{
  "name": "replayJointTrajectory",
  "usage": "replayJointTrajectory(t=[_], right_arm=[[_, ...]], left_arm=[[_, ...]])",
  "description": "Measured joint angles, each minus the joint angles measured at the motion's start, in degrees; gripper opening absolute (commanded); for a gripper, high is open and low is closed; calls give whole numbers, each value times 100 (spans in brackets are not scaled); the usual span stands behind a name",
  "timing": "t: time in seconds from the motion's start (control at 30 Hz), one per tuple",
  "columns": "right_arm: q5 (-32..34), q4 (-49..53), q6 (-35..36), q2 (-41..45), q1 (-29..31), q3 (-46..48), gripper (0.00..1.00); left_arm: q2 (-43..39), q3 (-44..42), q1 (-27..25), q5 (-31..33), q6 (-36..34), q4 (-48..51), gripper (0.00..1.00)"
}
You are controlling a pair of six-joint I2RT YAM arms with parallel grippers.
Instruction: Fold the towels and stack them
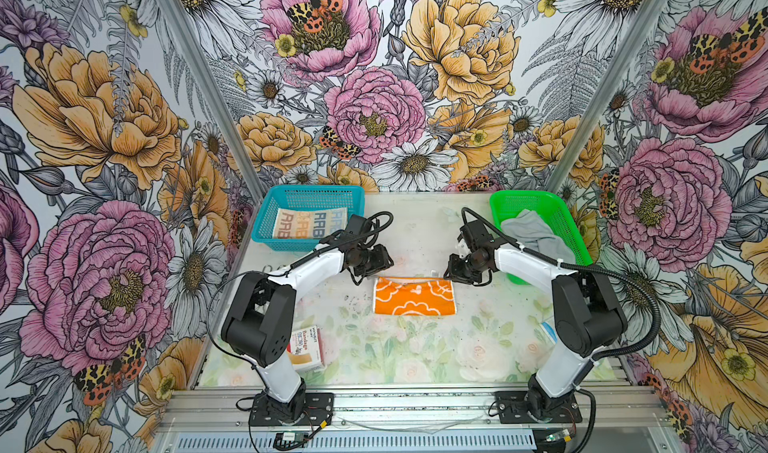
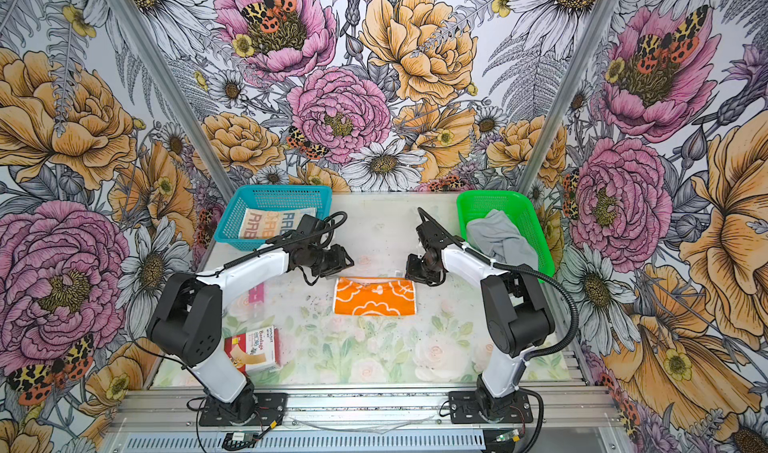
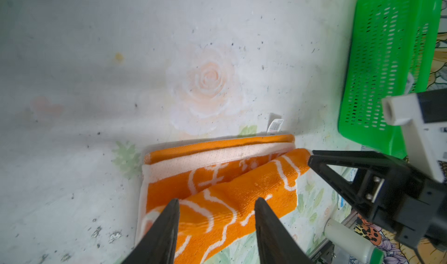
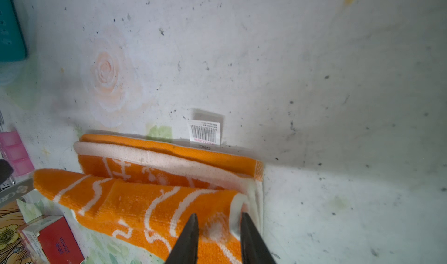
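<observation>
The orange towel (image 1: 413,296) (image 2: 374,297) with white flowers lies folded in the middle of the table, its top layer loosely rolled over. My left gripper (image 1: 384,266) (image 3: 217,199) hovers over its far left corner, jaws wide apart and holding nothing. At the far right corner is my right gripper (image 1: 451,270) (image 4: 219,214). Its jaws stand a little apart above the towel's folded edge (image 4: 237,202). The cream RABBIT towel (image 1: 307,222) lies flat in the blue basket (image 1: 316,189). The grey towel (image 1: 536,230) is crumpled in the green basket (image 1: 523,195).
A red-and-white bandage box (image 1: 307,349) (image 4: 58,243) lies near the left arm's base. A pink pill case (image 2: 256,293) sits under the left forearm. The orange towel's barcode tag (image 4: 205,132) sticks out on its far side. A small blue-and-white item (image 1: 548,330) lies by the right arm.
</observation>
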State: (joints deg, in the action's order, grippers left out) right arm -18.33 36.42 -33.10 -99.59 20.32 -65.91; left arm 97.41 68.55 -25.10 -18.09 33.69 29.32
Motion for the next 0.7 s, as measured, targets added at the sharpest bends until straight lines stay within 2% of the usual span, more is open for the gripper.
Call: replayJointTrajectory(t=[0.17, 0.27, 0.43, 0.6, 0.7], right_arm=[[72, 2, 28, 308, 0, 131, 33], [170, 2, 68, 671, 26, 291, 34], [256, -13, 63, 1078, 282, 382, 35], [192, -164, 63, 693, 669, 280, 35], [221, -260, 72, 286, 737, 105, 35]], left_arm=[[-66, 0, 55, 437, -249, -87, 54], [-334, -297, 13, 673, -365, -79, 49], [-964, -966, -295, 743, -328, -35, 49], [-1434, -1749, -446, 798, -149, 48, 50], [-1488, -1941, -422, 837, -59, 48, 55]])
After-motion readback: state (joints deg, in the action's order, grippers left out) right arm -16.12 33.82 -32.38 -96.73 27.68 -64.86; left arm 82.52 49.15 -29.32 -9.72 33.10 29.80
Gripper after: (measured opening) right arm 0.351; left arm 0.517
